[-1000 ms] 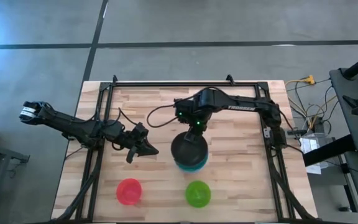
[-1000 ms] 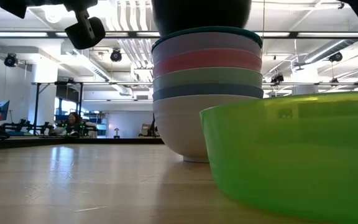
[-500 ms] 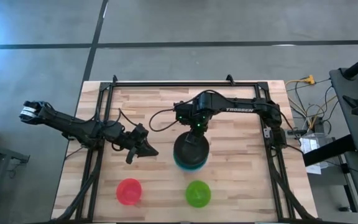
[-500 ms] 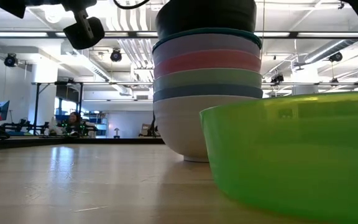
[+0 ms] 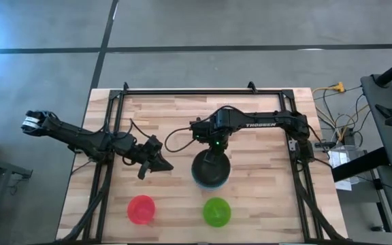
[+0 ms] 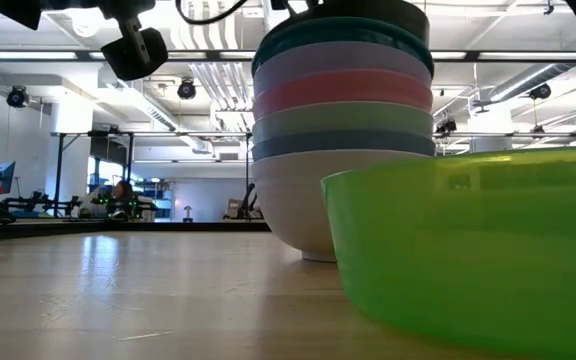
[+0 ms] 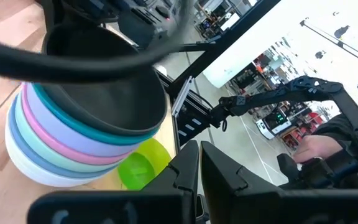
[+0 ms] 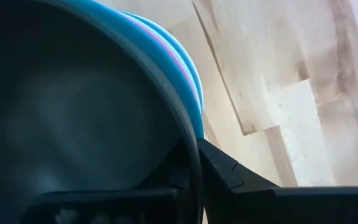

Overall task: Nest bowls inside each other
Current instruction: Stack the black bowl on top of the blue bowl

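Left gripper (image 5: 163,164) hangs over the table's (image 5: 264,204) left-middle, fingers (image 7: 188,171) pressed together, holding nothing, apart from every bowl. Red bowl (image 5: 141,209) sits alone near the front edge, left of centre. Bowl stack (image 6: 343,150) stands about mid-table, slightly toward the front: white bowl (image 6: 298,205) at the bottom on the wood, then blue, pale green, pink, lavender and teal rims stepped upward, black bowl (image 5: 209,167) nested on top. Right gripper (image 5: 213,148) is over the stack's far side, fingers (image 8: 219,168) pinching the black bowl's rim, one inside, one outside. In the left wrist view the black bowl (image 7: 104,81) sits down in the teal one. Bright green bowl (image 5: 217,211) stands alone near the front edge, just in front of the stack, not touching it; it fills the low view's near right (image 6: 478,250).
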Tool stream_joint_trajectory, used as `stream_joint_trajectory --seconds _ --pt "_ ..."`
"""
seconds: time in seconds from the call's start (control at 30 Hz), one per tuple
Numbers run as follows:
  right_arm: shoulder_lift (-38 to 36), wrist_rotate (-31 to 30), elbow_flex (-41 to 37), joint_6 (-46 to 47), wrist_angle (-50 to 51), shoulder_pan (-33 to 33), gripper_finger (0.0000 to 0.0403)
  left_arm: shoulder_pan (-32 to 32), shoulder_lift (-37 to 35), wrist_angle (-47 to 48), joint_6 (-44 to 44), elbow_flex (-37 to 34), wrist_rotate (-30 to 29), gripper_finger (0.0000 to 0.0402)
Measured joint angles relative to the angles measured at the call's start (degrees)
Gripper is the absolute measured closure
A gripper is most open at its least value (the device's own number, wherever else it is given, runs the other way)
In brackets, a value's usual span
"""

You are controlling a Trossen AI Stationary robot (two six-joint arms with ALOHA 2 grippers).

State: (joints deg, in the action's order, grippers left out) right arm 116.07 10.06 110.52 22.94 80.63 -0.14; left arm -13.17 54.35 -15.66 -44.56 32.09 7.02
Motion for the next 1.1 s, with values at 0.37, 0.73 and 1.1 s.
stream_joint_trajectory --seconds 0.37,0.73,1.1 --pt "0.2 -1.2 1.9 0.0 -2.1 2.6 0.0337 0.0 0.0 0.0 0.0 -0.1 0.0 0.0400" --pt "-1.6 -1.3 5.4 0.0 -1.9 2.7 0.0278 0.0 0.0 -0.3 -0.1 -0.1 0.0 0.0400" --pt "-15.3 -11.4 -1.3 -1.1 -12.5 8.2 0.0270 0.0 0.0 -0.4 -0.1 -0.1 0.0 0.0400"
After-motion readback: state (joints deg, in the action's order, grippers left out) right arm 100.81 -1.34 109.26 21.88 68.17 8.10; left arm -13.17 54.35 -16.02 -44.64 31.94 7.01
